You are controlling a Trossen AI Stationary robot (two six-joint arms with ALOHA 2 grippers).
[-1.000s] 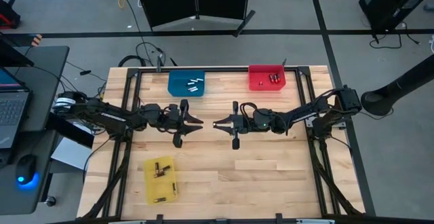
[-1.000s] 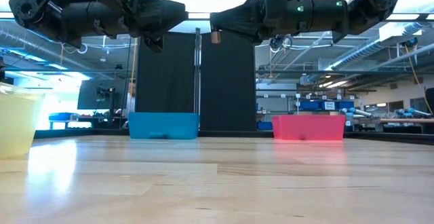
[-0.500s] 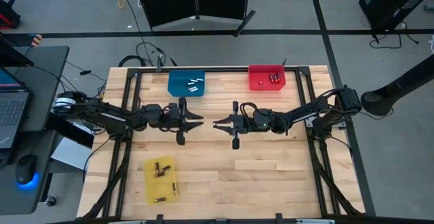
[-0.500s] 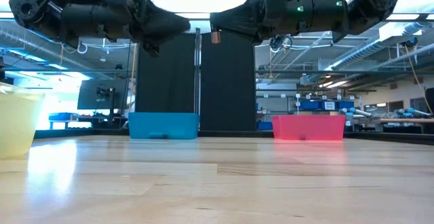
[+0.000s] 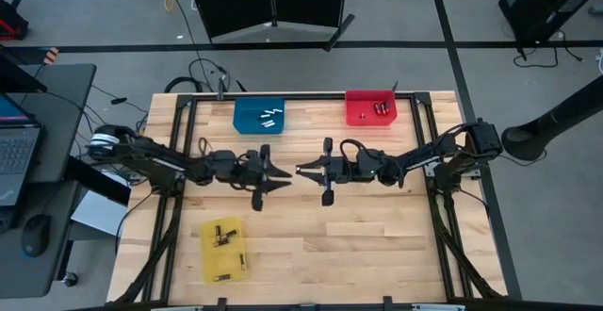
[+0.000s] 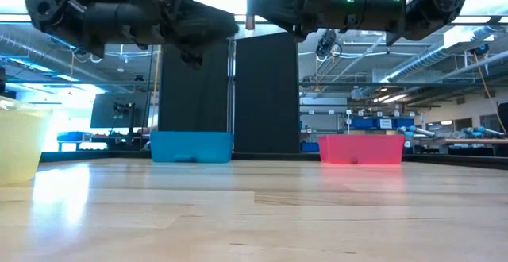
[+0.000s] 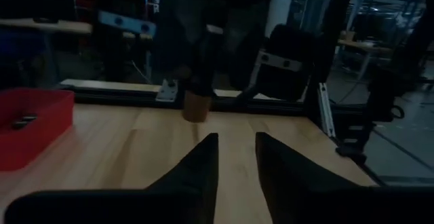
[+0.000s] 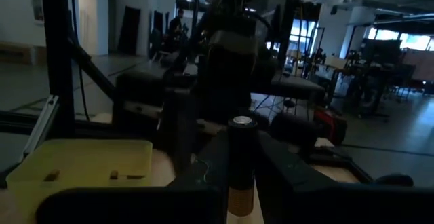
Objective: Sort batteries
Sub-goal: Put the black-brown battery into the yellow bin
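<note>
My right gripper (image 5: pixel 301 171) is over the table's middle, shut on a small battery (image 8: pixel 241 163), black with a copper-coloured lower end, which stands upright. The battery also shows in the low view (image 6: pixel 250 22) and in the left wrist view (image 7: pixel 196 106). My left gripper (image 5: pixel 281 172) is open and empty. It points at the battery from the table's left, a short way off. Other batteries lie in the blue bin (image 5: pixel 259 116), the red bin (image 5: pixel 370 107) and the yellow bin (image 5: pixel 224 250). My right gripper pinches the battery's middle (image 8: pixel 241 149) between its two fingers. The fingers come level from the table's right side and lie across the battery. The battery stands upright, its silver cap up and its copper end down, lifted high clear of the table.
The blue and red bins stand at the table's far edge, the yellow bin near the front left. Bare wood (image 5: pixel 358 245) lies between and in front of the arms. Dark frame rails run along the table's edges.
My left gripper has moved toward the table's right, closing in on the battery in my right gripper. My right gripper has risen a little with the battery, which stays upright.
</note>
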